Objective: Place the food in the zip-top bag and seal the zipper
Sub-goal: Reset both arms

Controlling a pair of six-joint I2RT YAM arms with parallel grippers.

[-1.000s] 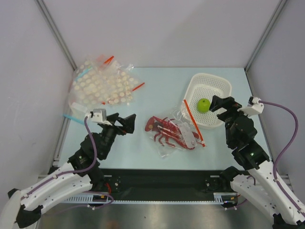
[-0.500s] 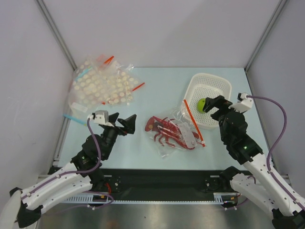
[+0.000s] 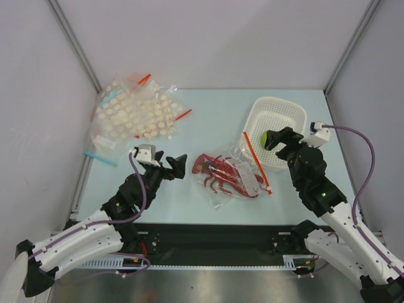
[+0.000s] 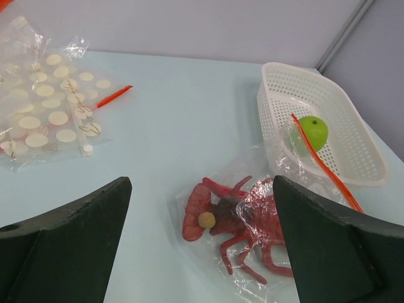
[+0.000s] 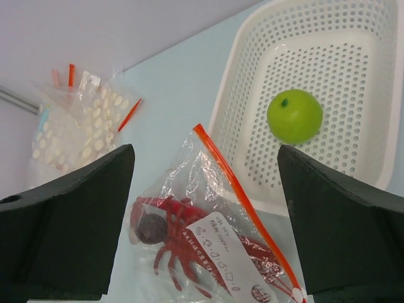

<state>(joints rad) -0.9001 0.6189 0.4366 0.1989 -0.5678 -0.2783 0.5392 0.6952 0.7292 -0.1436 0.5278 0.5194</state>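
The red lobster (image 3: 222, 173) lies inside the clear zip-top bag (image 3: 245, 165) at the table's middle, its tail fan toward the left. The red zipper (image 3: 255, 161) runs along the bag's right edge, against the basket. Whether it is pressed shut does not show. My left gripper (image 3: 173, 165) is open just left of the bag. It looks at the lobster (image 4: 230, 221) between its wide fingers (image 4: 82, 233). My right gripper (image 3: 278, 142) is open above the basket's left rim, with the bag (image 5: 189, 183), zipper (image 5: 237, 189) and lobster (image 5: 173, 237) below it.
A white perforated basket (image 3: 284, 104) at the right holds a green fruit (image 5: 294, 115). A pile of dotted clear bags (image 3: 136, 113) lies at the back left, and a blue-strip bag (image 3: 101, 156) beside it. A white label (image 5: 237, 252) sits on the zip-top bag.
The left gripper has moved right, closer to the bag. The right gripper has moved left over the basket's rim, partly covering the green fruit. Both stayed open.
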